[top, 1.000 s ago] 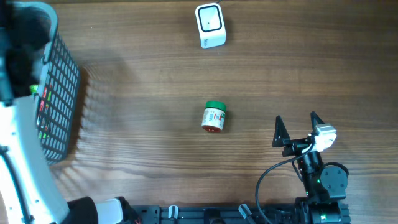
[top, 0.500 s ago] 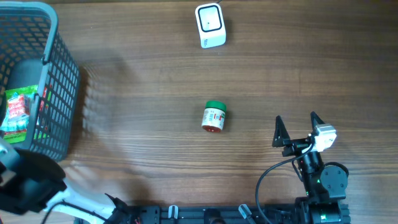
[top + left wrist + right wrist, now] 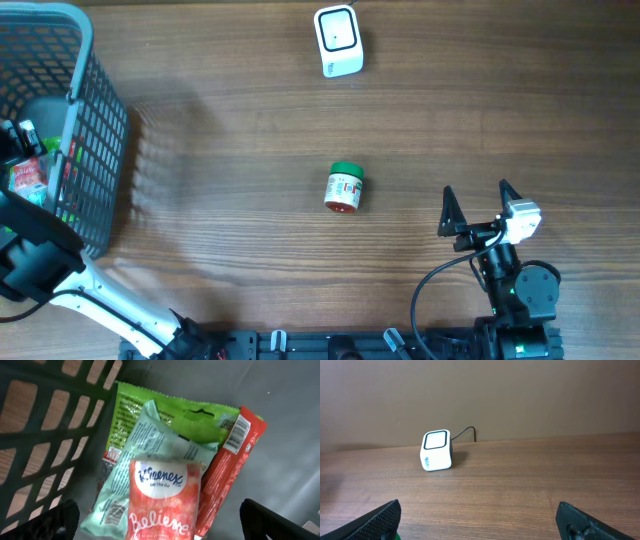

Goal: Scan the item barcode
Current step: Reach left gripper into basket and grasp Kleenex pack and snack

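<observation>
The left gripper (image 3: pixel 160 512) hangs inside the grey wire basket (image 3: pixel 100 150) at the upper left of the overhead frame, its jaws spread wide and holding nothing; it appears to be placed there to pick an item for scanning, since a Kleenex pack (image 3: pixel 165 500) lies directly between its fingertips in the left wrist view; that pack sits on top of a pale green packet (image 3: pixel 145 445), with a red packet (image 3: pixel 225 470) beside it on the right whose barcode faces up near the top of the frame. The Kleenex pack's long axis runs from top to bottom of the wrist frame, brand name toward the top, printed face upward; no barcode shows on that face. A small jar (image 3: pixel 345 188) with a green lid lies on its side on the bare wooden table (image 3: pixel 220 130) at the centre of the overhead frame; its long axis runs nearly top to bottom, lid toward the top and so roughly toward the white barcode scanner (image 3: pixel 337 40) at the upper centre, well apart from it. Which of the two is the item meant cannot be settled from these views. The right gripper (image 3: pixel 476 192) rests at the lower right, jaws released and empty, facing the scanner's window; it looks parked clear of the scanning space.
</observation>
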You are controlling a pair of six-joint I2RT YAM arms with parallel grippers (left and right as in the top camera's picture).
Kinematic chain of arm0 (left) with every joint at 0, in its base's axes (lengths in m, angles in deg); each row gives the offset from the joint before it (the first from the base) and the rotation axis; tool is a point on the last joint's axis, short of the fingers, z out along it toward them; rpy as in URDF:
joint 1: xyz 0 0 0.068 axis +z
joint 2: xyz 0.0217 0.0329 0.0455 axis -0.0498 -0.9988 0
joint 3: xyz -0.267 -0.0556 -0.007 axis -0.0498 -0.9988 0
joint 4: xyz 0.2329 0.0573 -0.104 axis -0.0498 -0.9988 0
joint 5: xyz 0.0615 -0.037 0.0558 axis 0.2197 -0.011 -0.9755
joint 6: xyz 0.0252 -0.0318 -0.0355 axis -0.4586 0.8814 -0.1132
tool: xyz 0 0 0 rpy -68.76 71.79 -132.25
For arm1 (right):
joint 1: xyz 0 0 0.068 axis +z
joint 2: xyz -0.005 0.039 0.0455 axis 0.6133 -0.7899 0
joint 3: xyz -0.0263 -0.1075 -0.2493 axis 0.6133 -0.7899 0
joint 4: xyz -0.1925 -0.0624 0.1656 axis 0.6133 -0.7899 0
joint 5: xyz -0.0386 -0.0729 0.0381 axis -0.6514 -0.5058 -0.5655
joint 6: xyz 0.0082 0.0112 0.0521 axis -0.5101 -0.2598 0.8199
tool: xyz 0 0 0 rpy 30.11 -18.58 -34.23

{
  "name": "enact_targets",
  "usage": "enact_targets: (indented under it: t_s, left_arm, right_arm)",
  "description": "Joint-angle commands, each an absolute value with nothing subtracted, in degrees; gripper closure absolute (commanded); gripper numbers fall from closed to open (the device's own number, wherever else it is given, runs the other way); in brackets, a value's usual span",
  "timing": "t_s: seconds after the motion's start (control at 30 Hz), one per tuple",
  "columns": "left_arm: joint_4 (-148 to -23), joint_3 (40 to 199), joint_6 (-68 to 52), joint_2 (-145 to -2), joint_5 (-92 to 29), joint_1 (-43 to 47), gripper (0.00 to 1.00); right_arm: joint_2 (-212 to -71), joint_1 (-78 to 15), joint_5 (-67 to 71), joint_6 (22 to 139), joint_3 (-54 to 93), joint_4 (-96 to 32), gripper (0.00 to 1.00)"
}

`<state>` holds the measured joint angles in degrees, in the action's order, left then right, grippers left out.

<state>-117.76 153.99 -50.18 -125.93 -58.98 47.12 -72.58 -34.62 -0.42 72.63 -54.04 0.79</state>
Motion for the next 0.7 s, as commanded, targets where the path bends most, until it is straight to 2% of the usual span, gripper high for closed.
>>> enact_targets:
  t_s: [0.0, 0.67]
  left_arm:
    - [-116.6, 154.0, -51.5, -126.5, -57.1, 47.5, 0.0]
    - [-118.2, 153.4, -49.8, -127.0, -55.8, 47.4, 0.0]
  right_arm:
    - [-72.4, -34.9, -0.3, 73.1, -54.1, 1.1, 0.0]
    - [-72.4, -34.9, -0.3, 73.1, -54.1, 1.1, 0.0]
